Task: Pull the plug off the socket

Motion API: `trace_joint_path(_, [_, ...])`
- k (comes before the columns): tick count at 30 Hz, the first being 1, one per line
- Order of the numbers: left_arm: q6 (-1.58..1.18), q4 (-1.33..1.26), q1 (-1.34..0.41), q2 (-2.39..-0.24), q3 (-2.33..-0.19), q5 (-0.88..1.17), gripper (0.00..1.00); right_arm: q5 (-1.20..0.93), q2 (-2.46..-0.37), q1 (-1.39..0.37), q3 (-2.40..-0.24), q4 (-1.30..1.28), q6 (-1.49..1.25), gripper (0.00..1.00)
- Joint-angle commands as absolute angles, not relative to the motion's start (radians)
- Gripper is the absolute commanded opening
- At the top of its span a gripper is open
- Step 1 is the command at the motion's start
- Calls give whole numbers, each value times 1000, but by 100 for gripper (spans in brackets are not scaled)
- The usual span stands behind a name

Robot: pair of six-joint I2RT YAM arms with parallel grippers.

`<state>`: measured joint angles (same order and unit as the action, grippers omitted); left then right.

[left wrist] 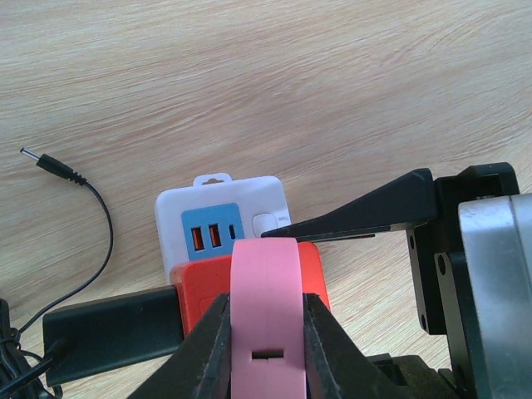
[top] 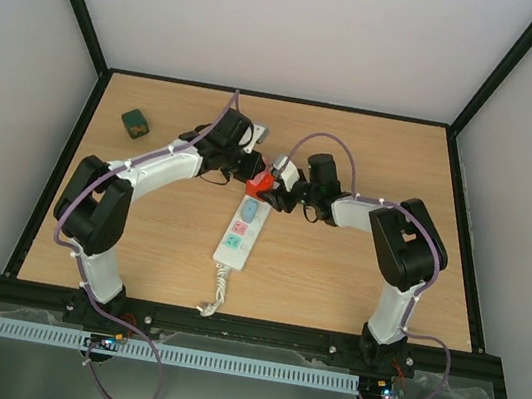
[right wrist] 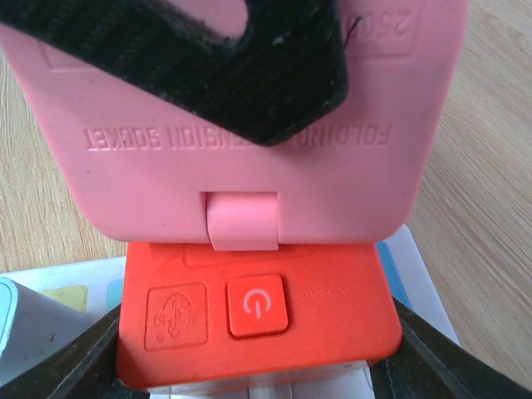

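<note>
Clenching the hinged pink flap (left wrist: 264, 270), the left claw (left wrist: 266, 312) is likely risking flex; the right claw (right wrist: 253, 370) is grasping the stiff red plug (right wrist: 332, 312) at twelve o'clock on the socket (top: 238, 234).

my left gripper (top: 254, 171) and right gripper (top: 278, 193) both at red plug (top: 260, 184), plug on far end of white socket (top: 241, 228), coiled cord (top: 217, 291) at near end, green cube (top: 135, 122) far left

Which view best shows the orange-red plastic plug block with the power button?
Right wrist: the orange-red plug block faces it, button legible. Left wrist shows only its edges behind the pink hinged flap; top external, a small red spot.
</note>
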<state>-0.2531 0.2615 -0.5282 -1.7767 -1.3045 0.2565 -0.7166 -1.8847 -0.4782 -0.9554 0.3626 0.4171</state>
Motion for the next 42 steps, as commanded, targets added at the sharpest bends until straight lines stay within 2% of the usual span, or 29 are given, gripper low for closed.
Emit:
trace_joint_path(1, [-255,279,-528,-1752,-1351,281,3,-665,-1894,-476,-923,310,409,9])
trace_joint_path(14, [-431,238,-441,-1737,-1333,417,3,-644,-1899,-476,-916,308,419,8])
trace_joint_path(23, [-442,193,-395,-1692,-1277,491,3,-654,-1905,-476,-920,298,432,10])
trace_joint_path(25, [-436,193,-381,-1679,-1267,497,3,-663,-1905,-476,-922,292,436,15])
trace_joint_path(36, [-378,166,-294,-1598,-1203,586,3,-741,-1863,-476,-1024,190,412,67])
trace_joint_path(42, [-314,135,-247,-1536,-1161,682,3,-803,-1842,-476,-1110,104,390,78])
